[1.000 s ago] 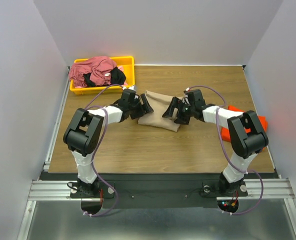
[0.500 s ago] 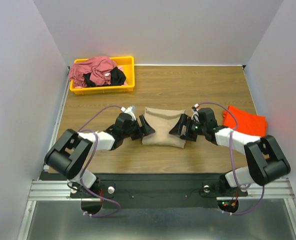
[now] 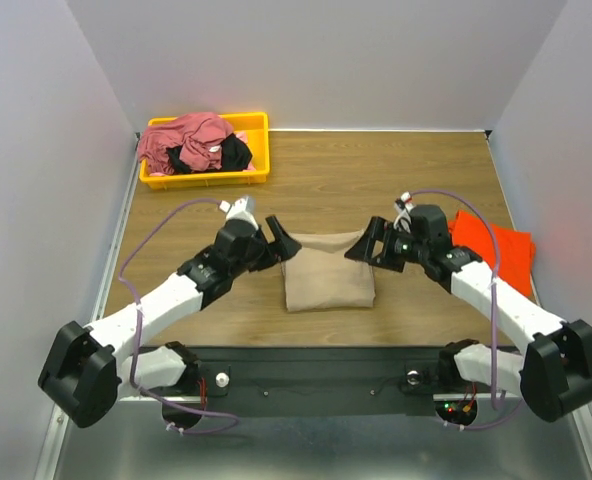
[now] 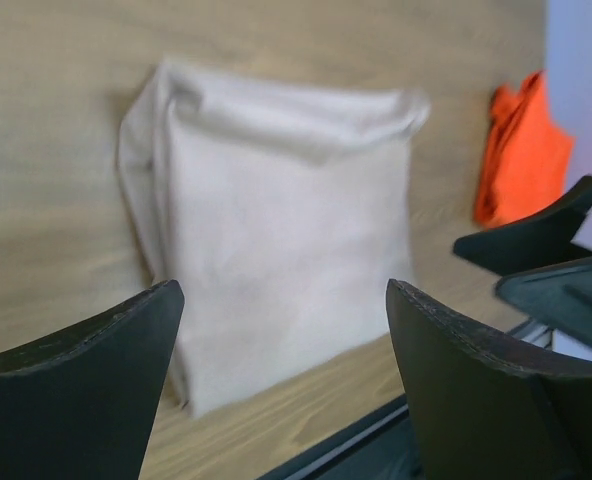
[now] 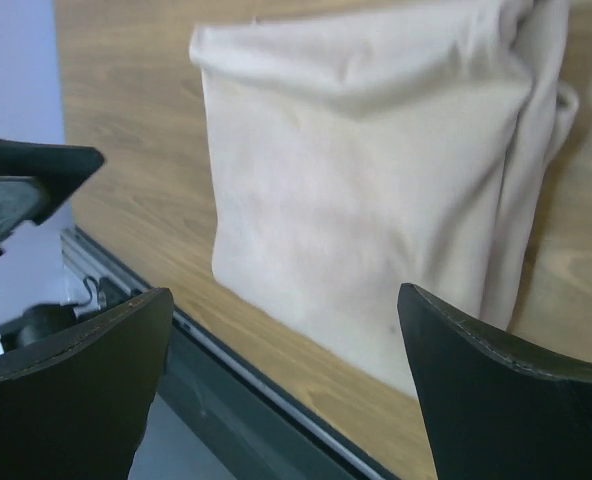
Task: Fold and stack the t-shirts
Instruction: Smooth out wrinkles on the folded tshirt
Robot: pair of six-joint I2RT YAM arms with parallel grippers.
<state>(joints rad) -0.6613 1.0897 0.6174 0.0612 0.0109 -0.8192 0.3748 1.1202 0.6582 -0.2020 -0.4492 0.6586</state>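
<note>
- The yellow bin (image 3: 204, 150) is seen at the upper left of the top view. A rose-red tee (image 3: 181, 140) and a black tee (image 3: 231, 152) are heaped in it, not yet folded.
- The tan tee (image 3: 326, 275) is laid on the desk (image 3: 406, 170) at the lower middle of the frame. It is folded into a compact rectangle with a thicker bunch of layers along its far edge.
- The orange tee (image 3: 496, 250) is found at the right edge of the frame. It lies flat and looks folded, is partly hidden by the right arm (image 3: 496, 300), and is well apart from the tan one.
- The fold of the tan tee is judged finished and let go, so stacking is taken to be the step in hand.
- For the next move, the tan packet would probably be carried onto the orange tee, or another tee fetched from the bin.
- Moving the packet calls for both side edges to be pinched through all layers, so that the fold is not pulled open.
- The left arm (image 3: 166, 300) is stretched from the lower left corner toward the middle, its wrist beside the tan tee's upper left corner.
- The left jaws are spread wide and empty, and the tee is framed between them in the left wrist view.
- The right arm is stretched from the lower right corner in mirror fashion, its wrist beside the tee's upper right corner.
- The right jaws are likewise spread wide, with nothing pinched and the cloth not touched.
</note>
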